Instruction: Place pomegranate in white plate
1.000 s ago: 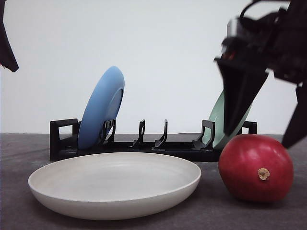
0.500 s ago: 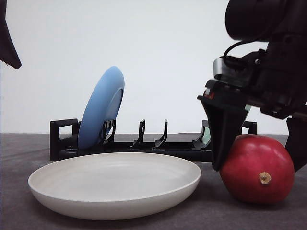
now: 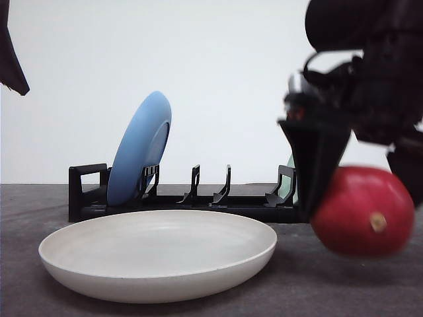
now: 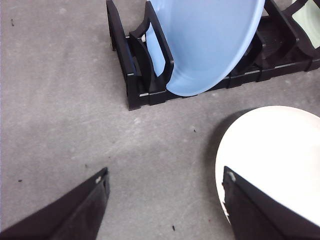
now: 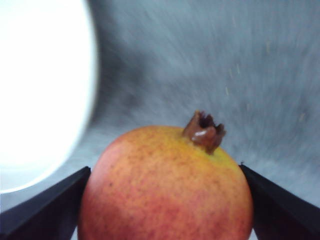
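Right claw point(image 3: 360, 198) clamping the pomegranate point(image 3: 362, 211), holding it clear of the surface point(image 3: 39, 198), just right of the white plate point(image 3: 157, 253). Left claw point(image 4: 165, 200) hanging apart, beside the plate's left rim.

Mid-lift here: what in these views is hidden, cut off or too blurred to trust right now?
- Front view: pomegranate is motion-blurred; the right gripper hides its upper left.
- Front view: pale green plate is nearly all behind the right gripper.
- Right wrist view: white plate is overexposed, cut by the edge.
- Left wrist view: left gripper is cut off at the frame edge.
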{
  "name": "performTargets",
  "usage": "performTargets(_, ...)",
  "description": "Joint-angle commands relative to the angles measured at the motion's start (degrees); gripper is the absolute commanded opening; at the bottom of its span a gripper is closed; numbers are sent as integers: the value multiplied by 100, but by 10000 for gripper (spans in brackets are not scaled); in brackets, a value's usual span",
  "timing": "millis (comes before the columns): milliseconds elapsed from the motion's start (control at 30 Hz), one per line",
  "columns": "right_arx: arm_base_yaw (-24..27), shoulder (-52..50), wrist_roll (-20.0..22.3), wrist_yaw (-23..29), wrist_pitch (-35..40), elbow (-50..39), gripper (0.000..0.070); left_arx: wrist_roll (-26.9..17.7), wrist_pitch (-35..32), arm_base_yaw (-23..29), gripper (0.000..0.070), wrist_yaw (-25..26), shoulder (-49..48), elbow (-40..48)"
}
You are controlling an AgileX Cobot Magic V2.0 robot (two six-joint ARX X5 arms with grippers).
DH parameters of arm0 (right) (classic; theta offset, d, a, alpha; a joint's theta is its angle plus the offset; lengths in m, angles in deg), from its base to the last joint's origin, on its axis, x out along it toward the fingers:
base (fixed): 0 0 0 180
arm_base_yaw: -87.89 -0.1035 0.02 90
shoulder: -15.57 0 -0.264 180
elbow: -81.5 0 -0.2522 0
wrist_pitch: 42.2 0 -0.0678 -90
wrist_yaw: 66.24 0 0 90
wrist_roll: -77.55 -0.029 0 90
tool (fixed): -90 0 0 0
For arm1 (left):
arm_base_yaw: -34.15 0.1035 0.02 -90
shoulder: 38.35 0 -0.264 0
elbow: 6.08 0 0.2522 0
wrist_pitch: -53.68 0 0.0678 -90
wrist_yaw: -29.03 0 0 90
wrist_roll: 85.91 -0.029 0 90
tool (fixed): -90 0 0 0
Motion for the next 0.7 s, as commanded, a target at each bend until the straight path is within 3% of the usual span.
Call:
performTargets(0,-67,72,487,-6,-89,286,543,-53,-33,-4,432,7,33,-110)
performTargets(167,-351,77,896,-13,-152,773,543,-55,-31,-5,432,7,33,-109)
performTargets(667,-1559,1358,920,-146,1608,1218,544,-39,-31,-4,432,7,33,-109)
